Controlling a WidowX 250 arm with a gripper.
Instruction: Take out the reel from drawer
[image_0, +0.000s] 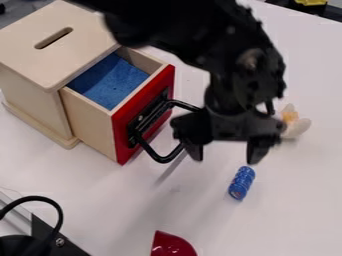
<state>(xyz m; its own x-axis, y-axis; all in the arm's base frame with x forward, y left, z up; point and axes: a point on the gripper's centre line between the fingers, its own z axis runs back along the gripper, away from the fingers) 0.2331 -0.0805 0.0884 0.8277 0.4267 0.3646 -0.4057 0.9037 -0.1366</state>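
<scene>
"Hanging over the table (287, 215), the gripper (225, 154) points down, just beside the black handle (157, 158) of the drawer (90, 120); how do its fingers stand?"

"Open, well parted; one fingertip is on the handle's side, and the other is near the upper end of the reel (242, 183) in the view."

"And the reel itself; in the drawer or out?"

"Out; it is the small blue roll lying on its side on the white table, in front of the gripper and apart from the drawer, its length slanting a little across the view."

"The drawer, then?"

"Pulled partway out of the pale wooden box (87, 45); its front (122, 142) is red, and soft-looking blue material (110, 80) covers the floor inside; the box has a long slot (53, 38) in its top."

"What else lies around?"

"A pale thing with an orange patch (297, 127), partly behind the gripper, at the right; a shiny red rounded thing (172, 246), cut off by the bottom edge; a black cable (33, 198) curving at the lower left, above some dark gear (23, 246); and a bit of yellow (310, 2) at the top right, beyond the table's edge."
</scene>
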